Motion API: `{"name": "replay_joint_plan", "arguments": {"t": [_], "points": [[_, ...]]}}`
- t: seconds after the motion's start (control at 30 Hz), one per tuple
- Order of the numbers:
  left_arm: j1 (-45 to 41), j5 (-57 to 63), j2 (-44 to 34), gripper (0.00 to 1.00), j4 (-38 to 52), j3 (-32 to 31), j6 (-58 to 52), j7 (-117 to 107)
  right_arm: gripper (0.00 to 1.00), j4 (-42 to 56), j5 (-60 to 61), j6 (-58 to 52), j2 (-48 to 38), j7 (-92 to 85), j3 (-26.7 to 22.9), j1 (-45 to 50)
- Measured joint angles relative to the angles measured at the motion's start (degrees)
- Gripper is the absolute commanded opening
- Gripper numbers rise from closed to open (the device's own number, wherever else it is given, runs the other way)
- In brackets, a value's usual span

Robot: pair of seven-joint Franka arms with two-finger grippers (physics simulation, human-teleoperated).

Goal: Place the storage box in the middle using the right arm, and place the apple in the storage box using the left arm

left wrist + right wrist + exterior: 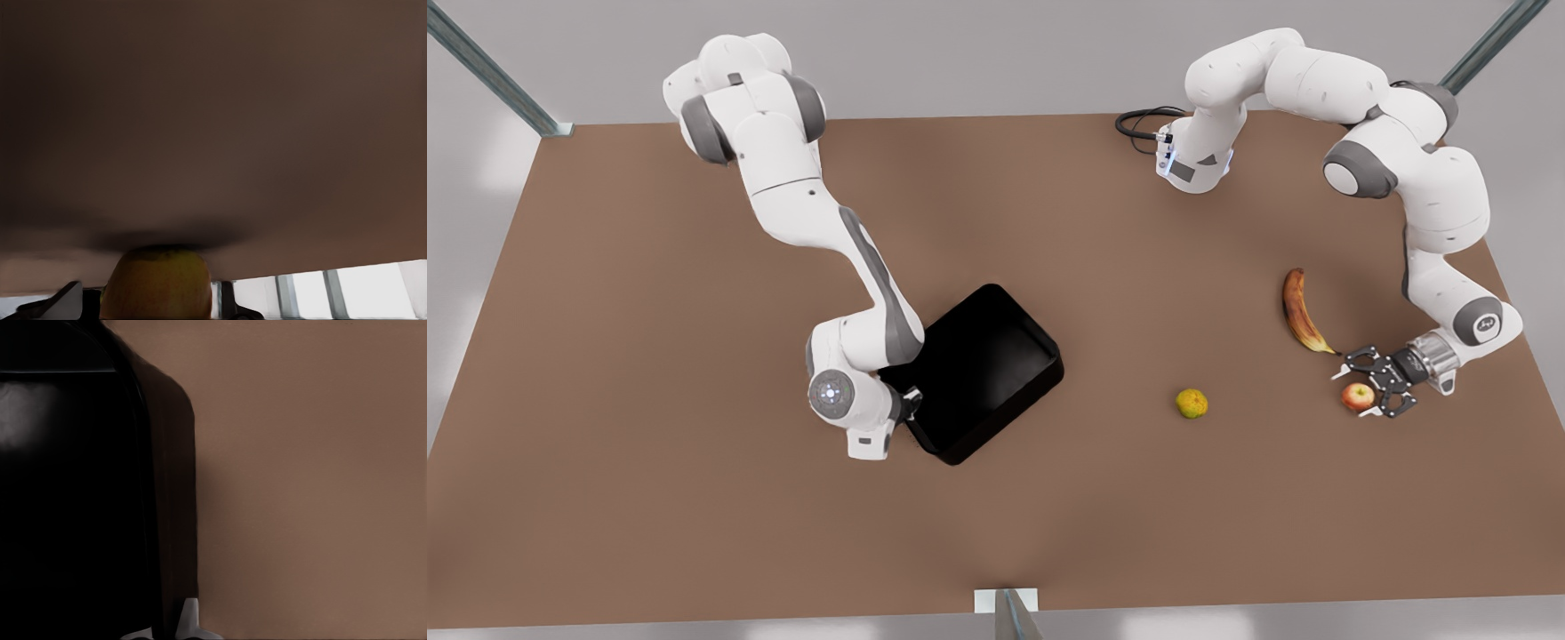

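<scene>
Surface: brown table (694, 498), grey surround, metal struts at the corners.
Storage box: black rectangular plastic box (983, 369), open-topped, sitting left of the table's middle in the front view.
Right gripper (910, 404): at the box's near-left corner; the right wrist view shows a pale fingertip (189, 618) against the box wall (167, 520), so clamped on the rim.
Apple: red-yellow apple (1358, 396), near right, on the table.
Left gripper (1368, 384): jaws apart, straddling the apple; the left wrist view shows the apple (155, 283) between the fingers.
Other fruit: browned banana (1300, 313) just beyond the apple; yellow-green round fruit (1192, 403) between box and apple.
Writing: none legible.
</scene>
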Motion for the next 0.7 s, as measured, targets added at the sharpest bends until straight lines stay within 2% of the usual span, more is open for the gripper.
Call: {"name": "replay_joint_plan", "arguments": {"t": [0.07,0.1,0.13,0.43,0.5,0.57,0.6,0.63,0.7], "points": [[0.08,-1.05,0.00,1.00,-0.53,0.02,0.36,-0.04,0.24,0.00,1.00,1.84,0.85,0.29,0.71,0.45],[0.08,-1.63,0.00,1.00,-0.76,0.05,0.42,-0.04,0.74,0.02,0.90,1.86,0.87,0.38,0.71,0.47],[0.58,-2.18,0.00,1.00,-0.79,0.05,0.41,-0.04,1.00,-0.08,0.92,2.29,0.80,0.46,0.71,0.46],[0.87,-4.93,0.00,1.00,-1.32,-0.04,-0.25,-2.41,1.00,0.09,0.97,1.50,-0.53,-0.30,0.24,0.30],[0.87,-5.16,0.00,0.99,-1.32,-0.04,-0.25,-2.41,1.00,0.17,0.98,-5.58,-4.96,-0.15,-1.88,-0.37],[0.87,-5.33,0.01,0.81,-1.24,-0.04,-0.17,-2.24,1.00,0.41,-0.04,-16.79,-11.49,-0.11,-3.21,-5.23],[0.87,-5.39,0.00,0.78,-1.24,-0.04,-0.16,-2.24,1.00,0.39,-1.26,-19.66,-14.35,-0.21,-4.55,-6.68],[0.87,-5.43,0.00,0.67,-1.24,-0.04,-0.02,-2.24,1.00,0.27,-6.80,-24.14,-19.45,-0.22,-4.68,-10.10],[0.87,-5.49,0.04,0.64,-1.24,-0.04,0.02,-2.24,1.00,-0.53,-16.00,-32.06,-29.59,-0.22,-4.69,-16.29]]}}
